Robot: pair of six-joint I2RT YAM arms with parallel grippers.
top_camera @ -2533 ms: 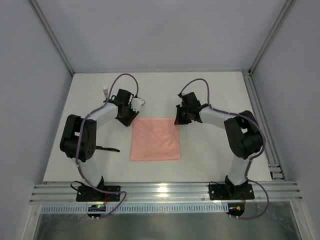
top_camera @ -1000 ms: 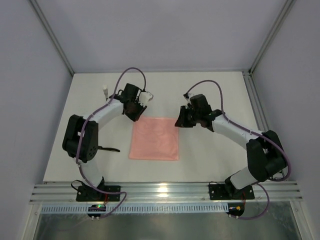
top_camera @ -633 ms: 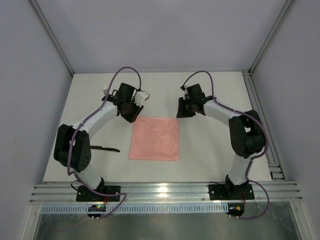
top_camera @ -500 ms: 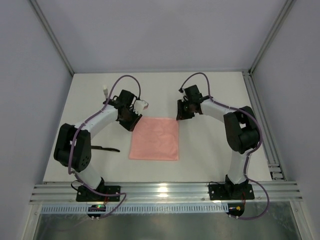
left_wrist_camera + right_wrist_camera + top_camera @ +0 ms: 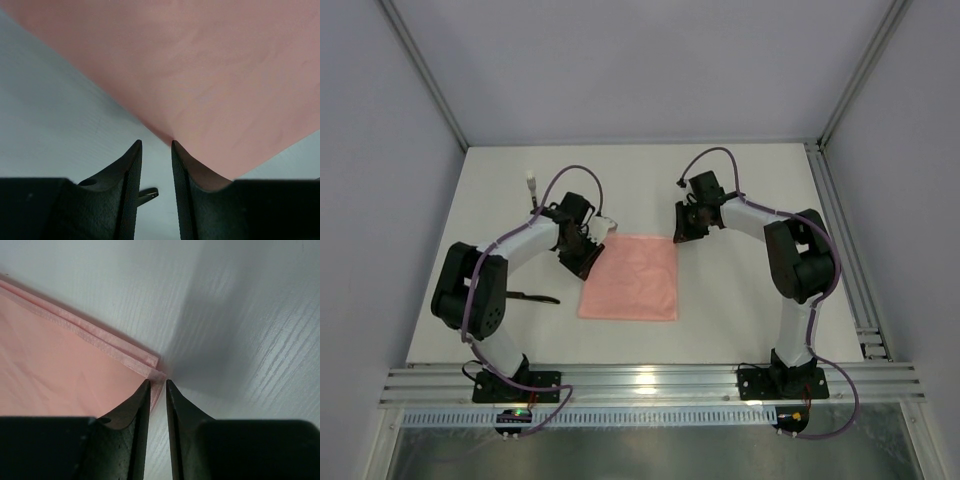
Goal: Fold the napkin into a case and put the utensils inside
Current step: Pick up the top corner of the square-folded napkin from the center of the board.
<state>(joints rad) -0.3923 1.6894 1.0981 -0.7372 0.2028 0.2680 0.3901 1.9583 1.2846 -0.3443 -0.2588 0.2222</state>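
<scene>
The salmon-pink napkin lies flat as a square mid-table; no case is in view. My left gripper is low at its left edge. In the left wrist view the gripper stands open by a narrow gap, with the napkin's side edge just touching the right fingertip and bare table between the jaws. My right gripper is at the far-right corner. In its wrist view the gripper has a slim gap, and the layered napkin corner lies at the tips. One black utensil lies left of the napkin.
A small white piece lies on the table at the far left. Metal rails run along the near edge and a frame post along the right side. A small dark tip shows low between the left fingers.
The left gripper has come nearer, onto the napkin's left edge. The right gripper has stayed by the far-right corner while its arm swung. The napkin lies as before.
</scene>
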